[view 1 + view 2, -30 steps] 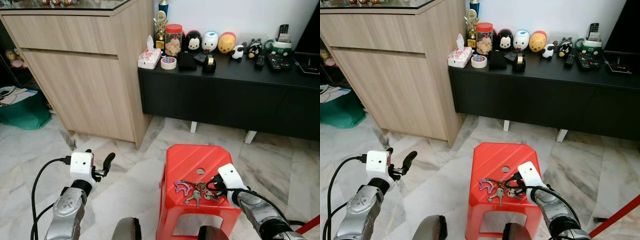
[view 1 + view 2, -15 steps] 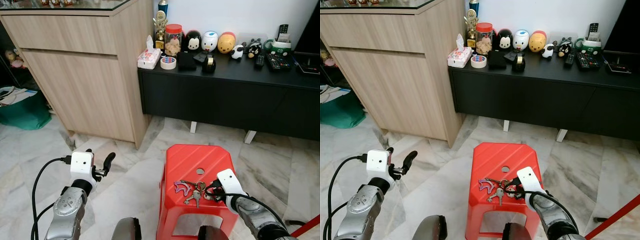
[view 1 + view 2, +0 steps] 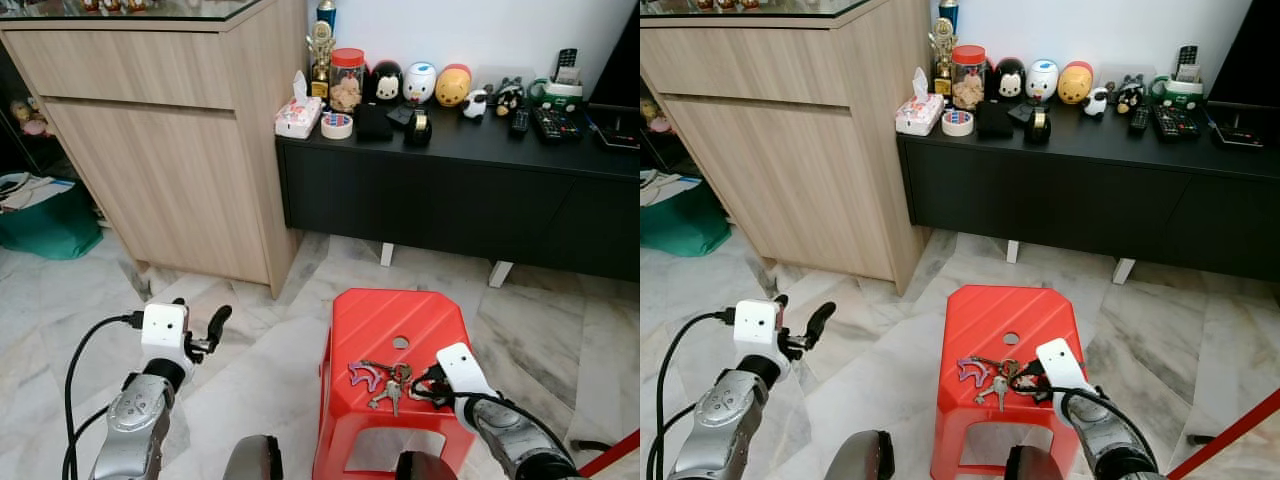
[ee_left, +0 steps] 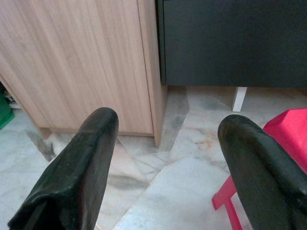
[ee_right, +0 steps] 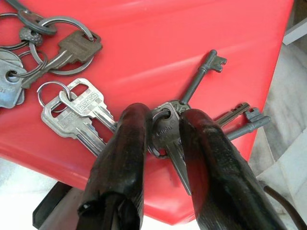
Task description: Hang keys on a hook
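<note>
Red stool [image 3: 375, 320] under me, the keys [image 3: 388, 380] lying flat on its top near the front edge. My right gripper [image 5: 163, 129] has its fingers pinched narrow around one key head, nothing lifted yet; my left gripper [image 4: 168, 158] hangs wide and empty over the floor. I judge we're barely started: lift, carry and hanging remain, and I can't see a hook.

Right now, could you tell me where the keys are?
The keys lie on the near edge of the red stool, low and right of centre in the eye views, with the right gripper closing its jaws on them.
</note>
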`<state>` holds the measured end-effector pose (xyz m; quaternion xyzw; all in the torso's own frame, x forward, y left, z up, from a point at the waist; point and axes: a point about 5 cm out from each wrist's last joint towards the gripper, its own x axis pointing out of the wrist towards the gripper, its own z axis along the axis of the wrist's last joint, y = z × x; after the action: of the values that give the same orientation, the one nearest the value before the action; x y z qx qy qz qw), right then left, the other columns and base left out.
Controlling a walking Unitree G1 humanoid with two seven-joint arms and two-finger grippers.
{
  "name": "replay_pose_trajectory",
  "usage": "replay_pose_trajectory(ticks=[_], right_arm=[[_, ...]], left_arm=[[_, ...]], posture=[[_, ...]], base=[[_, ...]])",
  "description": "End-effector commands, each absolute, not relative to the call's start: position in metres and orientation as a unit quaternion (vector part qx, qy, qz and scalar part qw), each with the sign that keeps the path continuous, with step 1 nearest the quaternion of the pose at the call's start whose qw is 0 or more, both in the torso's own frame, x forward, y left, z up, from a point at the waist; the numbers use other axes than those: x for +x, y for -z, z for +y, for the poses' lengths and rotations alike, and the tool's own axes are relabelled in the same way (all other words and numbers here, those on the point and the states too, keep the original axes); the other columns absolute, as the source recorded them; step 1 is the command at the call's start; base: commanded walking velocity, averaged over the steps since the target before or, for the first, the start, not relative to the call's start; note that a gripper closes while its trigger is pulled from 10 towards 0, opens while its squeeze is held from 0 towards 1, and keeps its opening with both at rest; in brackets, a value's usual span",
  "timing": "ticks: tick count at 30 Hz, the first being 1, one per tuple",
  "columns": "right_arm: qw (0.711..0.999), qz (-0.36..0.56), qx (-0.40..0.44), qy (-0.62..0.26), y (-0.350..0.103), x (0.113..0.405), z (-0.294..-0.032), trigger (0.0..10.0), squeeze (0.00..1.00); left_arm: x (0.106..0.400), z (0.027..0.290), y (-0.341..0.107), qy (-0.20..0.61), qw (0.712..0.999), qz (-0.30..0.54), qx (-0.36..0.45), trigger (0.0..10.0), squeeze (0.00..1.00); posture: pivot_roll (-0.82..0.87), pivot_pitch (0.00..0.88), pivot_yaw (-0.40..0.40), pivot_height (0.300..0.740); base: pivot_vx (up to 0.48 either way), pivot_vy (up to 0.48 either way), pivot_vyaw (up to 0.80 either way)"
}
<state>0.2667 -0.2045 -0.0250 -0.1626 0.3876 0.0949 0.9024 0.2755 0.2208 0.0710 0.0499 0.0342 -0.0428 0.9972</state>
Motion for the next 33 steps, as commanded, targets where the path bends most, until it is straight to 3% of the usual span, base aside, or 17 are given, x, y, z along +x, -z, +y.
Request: replay_pose_trajectory(ticks=[1,10,20,21,22,23,24,33], right_arm=[[0.897,0.398,-0.164,-0.096,0.0296,0.2617,-0.2042,10.0,0.0],[0.899,0.389,-0.171,-0.108,0.0285,0.2634,-0.2,10.0,0.0],[0.881,0.415,-0.201,-0.106,0.0335,0.2577,-0.2046,10.0,0.0],[0.879,0.418,-0.201,-0.106,0.0343,0.2568,-0.2048,8.5,0.0],[0.879,0.42,-0.201,-0.106,0.0349,0.2562,-0.2049,8.5,0.0],[0.878,0.422,-0.202,-0.105,0.0353,0.2557,-0.205,1.6,0.0],[0.877,0.422,-0.202,-0.106,0.0355,0.2556,-0.2048,0.0,0.0],[0.876,0.424,-0.205,-0.105,0.0357,0.2558,-0.2038,0.0,0.0]], left_arm=[[0.2759,0.2213,-0.0702,0.048,0.996,0.038,0.06,10.0,0.0],[0.2757,0.2213,-0.0695,0.047,0.996,0.039,0.06,10.0,0.0],[0.2757,0.2204,-0.0691,0.048,0.996,0.04,0.06,10.0,0.0],[0.2758,0.2205,-0.069,0.048,0.996,0.041,0.06,10.0,0.0],[0.2759,0.2205,-0.069,0.048,0.996,0.041,0.06,10.0,0.0],[0.2761,0.2205,-0.0689,0.048,0.996,0.041,0.06,10.0,0.0],[0.2762,0.2206,-0.0689,0.048,0.996,0.041,0.06,10.0,0.0],[0.277,0.2209,-0.0688,0.049,0.996,0.042,0.061,10.0,0.0]], posture=[[0.08,0.0,0.013,0.608],[0.08,0.0,0.013,0.608],[0.09,0.0,0.011,0.608],[0.09,0.0,0.011,0.608],[0.09,0.0,0.011,0.608],[0.09,0.0,0.011,0.608],[0.09,0.0,0.012,0.608],[0.09,0.0,0.012,0.608]], base=[[0.0,0.0,0.0],[0.0,0.0,0.0],[0.0,0.0,0.0],[0.0,0.0,0.0],[0.0,0.0,0.0],[0.0,0.0,0.0],[0.0,0.0,0.0],[0.0,0.0,0.0]])
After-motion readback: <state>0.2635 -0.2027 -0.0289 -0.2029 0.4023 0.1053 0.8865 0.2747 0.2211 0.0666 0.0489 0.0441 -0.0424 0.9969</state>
